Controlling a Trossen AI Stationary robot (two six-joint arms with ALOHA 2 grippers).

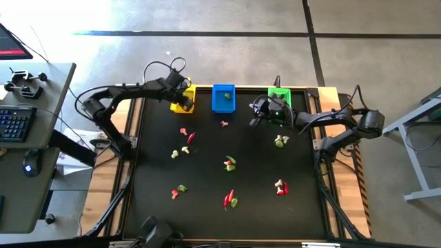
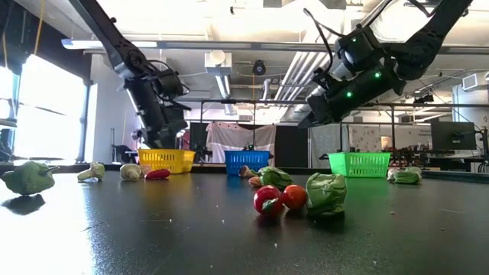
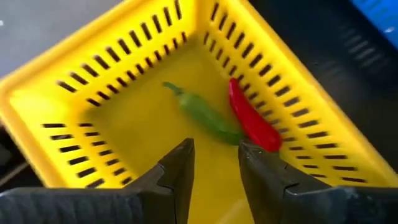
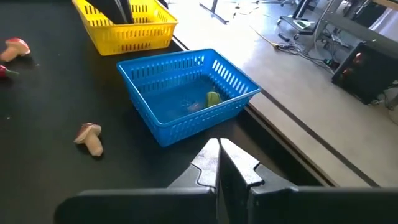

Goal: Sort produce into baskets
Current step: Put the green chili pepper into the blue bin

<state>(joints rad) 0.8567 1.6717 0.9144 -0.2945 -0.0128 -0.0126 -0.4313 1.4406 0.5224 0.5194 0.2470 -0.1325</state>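
Three baskets stand along the table's far edge: yellow (image 1: 183, 100), blue (image 1: 223, 98) and green (image 1: 279, 96). My left gripper (image 3: 216, 163) hangs open and empty over the yellow basket (image 3: 124, 93), where a green chilli (image 3: 205, 116) and a red chilli (image 3: 252, 121) lie on the floor. My right gripper (image 4: 219, 163) is shut and empty, above the table between the blue basket (image 4: 186, 93) and the green one. The blue basket holds a green piece (image 4: 213, 98). Loose produce lies scattered on the black table (image 1: 227, 164).
A mushroom piece (image 4: 89, 138) lies on the table near the blue basket. More pieces lie mid-table (image 1: 281, 141), (image 1: 186, 134) and toward the near edge (image 1: 229, 200), (image 1: 280, 187), (image 1: 178, 190). A desk with a keyboard (image 1: 15, 124) stands left of the table.
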